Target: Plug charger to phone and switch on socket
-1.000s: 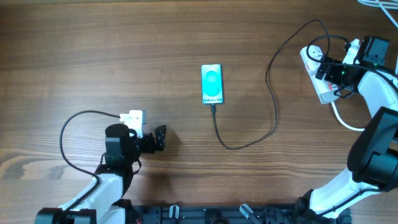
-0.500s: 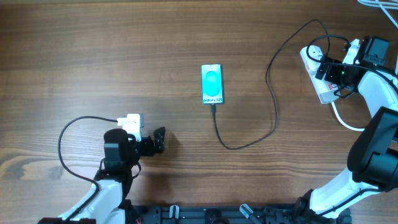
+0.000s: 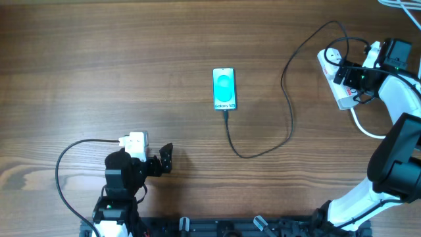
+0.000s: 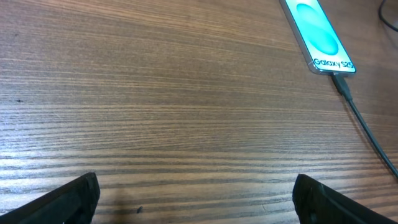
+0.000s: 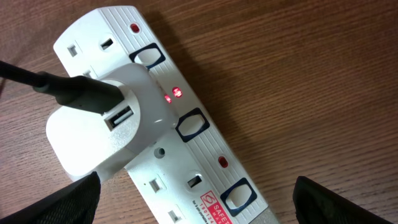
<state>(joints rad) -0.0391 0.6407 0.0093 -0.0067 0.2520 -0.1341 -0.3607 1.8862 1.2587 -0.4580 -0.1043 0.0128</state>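
Observation:
The phone [image 3: 224, 89] lies face up mid-table, teal screen lit, with the charger cable [image 3: 253, 153] plugged into its bottom edge. The connector [image 4: 341, 83] sits in the phone [image 4: 320, 31] in the left wrist view. The cable loops right and up to the white plug [image 5: 93, 137] seated in the socket [image 5: 205, 155], where a red light [image 5: 177, 93] glows beside the plug. My right gripper [image 5: 196, 202] hovers open over the socket [image 3: 331, 76], holding nothing. My left gripper [image 3: 158, 155] stands open over bare wood near the front left, well short of the phone.
The socket's thick white cord [image 3: 362, 125] runs toward the right edge beneath my right arm. A white block [image 3: 135, 141] on my left wrist trails a black lead [image 3: 62, 161] looping to the left. The wooden table [image 3: 99, 59] stretches behind.
My left arm has drawn back toward the front edge and slightly left, away from the phone. The right arm, phone, cable and socket have not moved.

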